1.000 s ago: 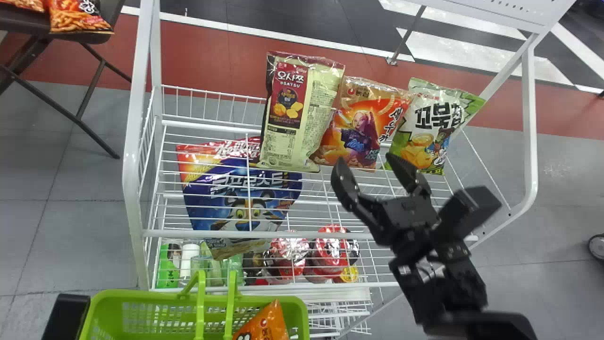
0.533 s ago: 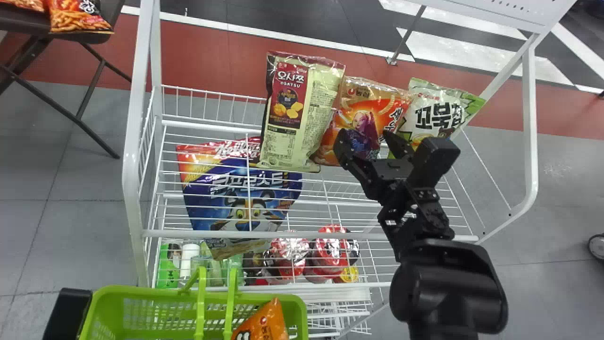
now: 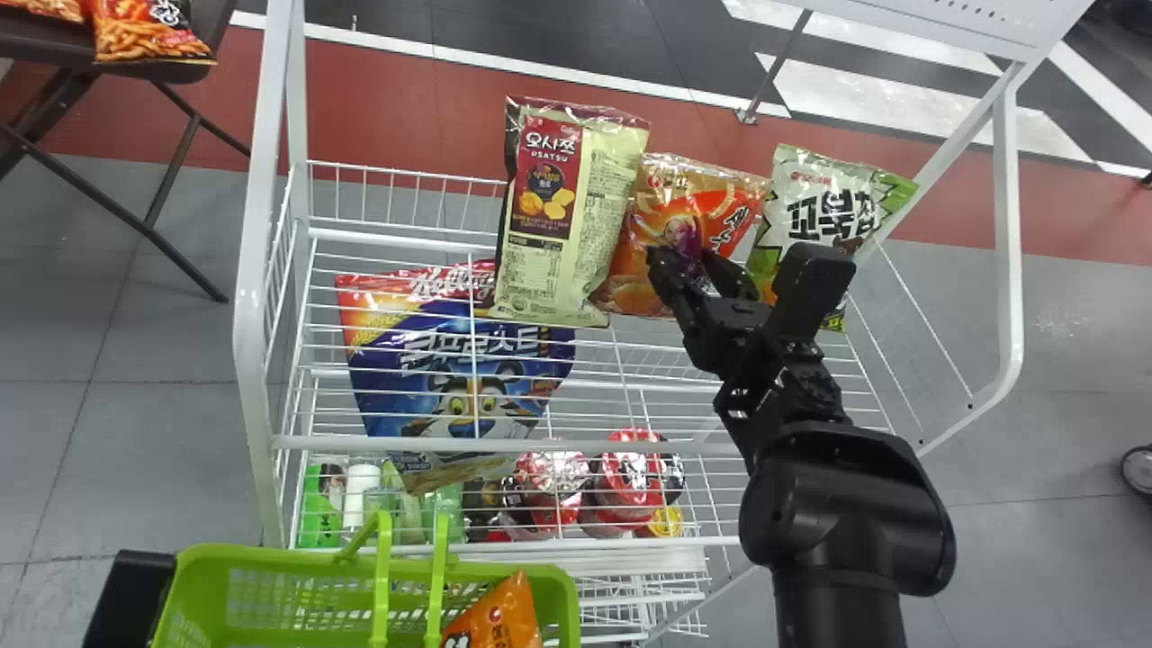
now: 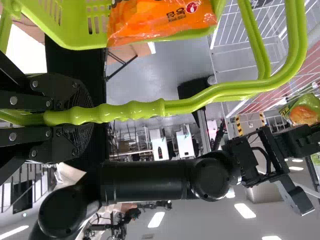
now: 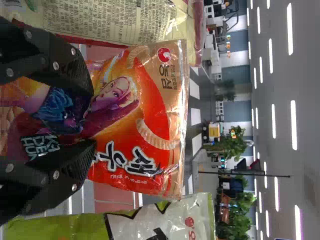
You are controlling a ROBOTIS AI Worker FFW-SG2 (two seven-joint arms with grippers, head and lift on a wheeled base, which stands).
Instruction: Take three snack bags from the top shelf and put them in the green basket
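Floor (image 3: 72, 432), head view: grey, with a red band (image 3: 387, 112).
Green basket (image 3: 270, 558): lower left; one lettered orange pouch (image 3: 504, 616) inside; left arm (image 3: 130, 594) beside it.
White wire rack (image 3: 250, 324), top shelf: three snack bags, upright: maroon-and-cream bag (image 3: 594, 216), orange bag (image 3: 733, 198), green-and-white bag (image 3: 814, 193).
Rack, lower: blue bag (image 3: 459, 369), red cups (image 3: 634, 472), bottles (image 3: 360, 490).
Labels: large print on all three snack bags.
Worktop (image 3: 45, 45): dark, red snack packets (image 3: 148, 36) on it.
Right pincer (image 3: 690, 265): parted, at the orange bag's front.
Left pincer (image 4: 75, 116), left wrist view: clenched on the basket's green handle (image 4: 135, 111); orange pouch in basket.
Right wrist view: orange bag before the right pincer's spread fingers (image 5: 72, 70), between its two neighbours; whether gripped, cannot tell.
Room: strip lights (image 5: 293, 125), plants (image 5: 232, 147).
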